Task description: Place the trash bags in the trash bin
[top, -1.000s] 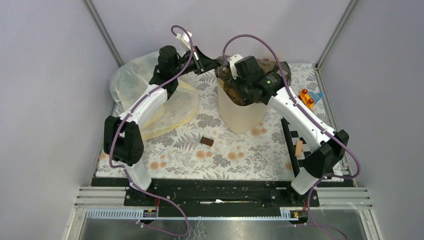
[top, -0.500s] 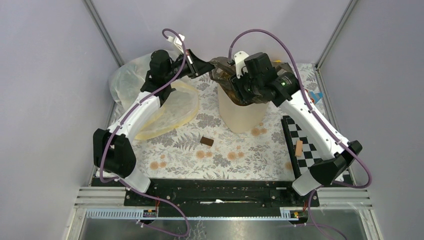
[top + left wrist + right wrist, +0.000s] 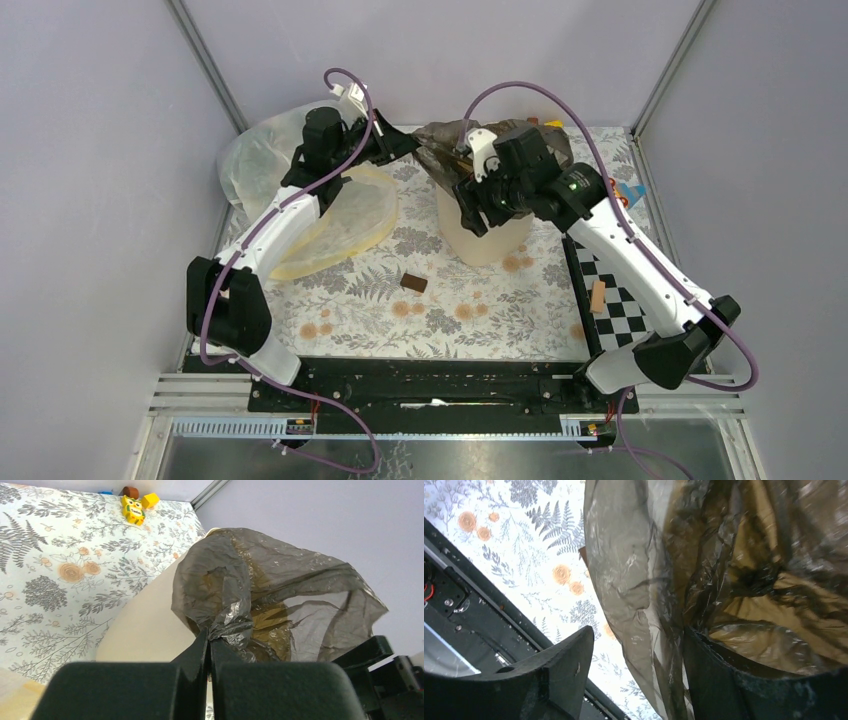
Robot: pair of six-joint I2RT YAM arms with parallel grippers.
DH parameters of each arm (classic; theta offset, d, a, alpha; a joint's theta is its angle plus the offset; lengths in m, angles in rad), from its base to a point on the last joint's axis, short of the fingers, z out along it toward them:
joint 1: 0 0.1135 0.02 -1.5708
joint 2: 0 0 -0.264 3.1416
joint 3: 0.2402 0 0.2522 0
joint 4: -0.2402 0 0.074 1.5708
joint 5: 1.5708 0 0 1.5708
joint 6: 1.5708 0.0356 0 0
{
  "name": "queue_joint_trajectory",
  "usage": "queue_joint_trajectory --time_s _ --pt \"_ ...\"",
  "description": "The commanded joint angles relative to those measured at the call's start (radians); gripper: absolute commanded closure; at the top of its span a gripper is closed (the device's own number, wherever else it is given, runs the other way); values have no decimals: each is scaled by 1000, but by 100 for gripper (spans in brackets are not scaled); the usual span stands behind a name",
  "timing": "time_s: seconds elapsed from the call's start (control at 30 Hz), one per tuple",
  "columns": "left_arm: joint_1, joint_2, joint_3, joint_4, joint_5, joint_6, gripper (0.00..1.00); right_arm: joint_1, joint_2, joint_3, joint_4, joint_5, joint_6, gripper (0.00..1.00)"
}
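The trash bag point(image 3: 448, 145), thin dark brown-olive film, is draped over the mouth of the cream trash bin point(image 3: 487, 238) at the back middle. My left gripper point(image 3: 414, 149) is shut on a bunched bit of the bag's left edge, seen close in the left wrist view as the gripper point(image 3: 209, 639) pinching the crinkled bag point(image 3: 280, 595) above the bin wall point(image 3: 150, 625). My right gripper point(image 3: 470, 212) hangs at the bin's near-left rim and is open. In the right wrist view the gripper point(image 3: 636, 635) has a fold of the bag point(image 3: 724, 580) hanging loose between its fingers, against the right one.
A whitish translucent bag with a pale yellow rim point(image 3: 335, 205) lies left of the bin under my left arm. A small brown block point(image 3: 414, 283) sits in front of the bin. A checkered mat point(image 3: 622, 305) with a wooden piece point(image 3: 598, 296) lies at right. Small toys point(image 3: 132, 509) sit at the back.
My right gripper has opened, letting go of the bag, and shifted left and nearer across the bin's mouth. My left gripper, still pinching the bag, has eased slightly left.
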Motion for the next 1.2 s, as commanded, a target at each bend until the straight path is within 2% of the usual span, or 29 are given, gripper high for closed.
queue_joint_trajectory --time_s 0.0,0.17,0.43,0.5,0.63,0.83,0.9,1.17 --pt "6 -26 -5 8 -41 46 100 11 -53 -89 40 -43 60 29" --pt "7 -3 -17 25 -44 48 100 12 -122 -222 138 -29 143 32" --pt "7 56 -20 50 -51 45 100 11 -188 -350 239 -9 173 15" --pt "7 67 -15 61 -41 39 100 11 -183 -322 235 15 162 12" --pt "7 77 -9 96 -12 5 100 12 -139 -191 213 72 124 13" --pt "6 78 -13 154 12 -51 100 11 -39 8 190 68 107 14" --pt "7 77 -11 138 12 -39 100 11 -33 34 182 66 114 15" --pt "12 60 -42 111 18 -6 100 11 -106 -46 130 38 158 38"
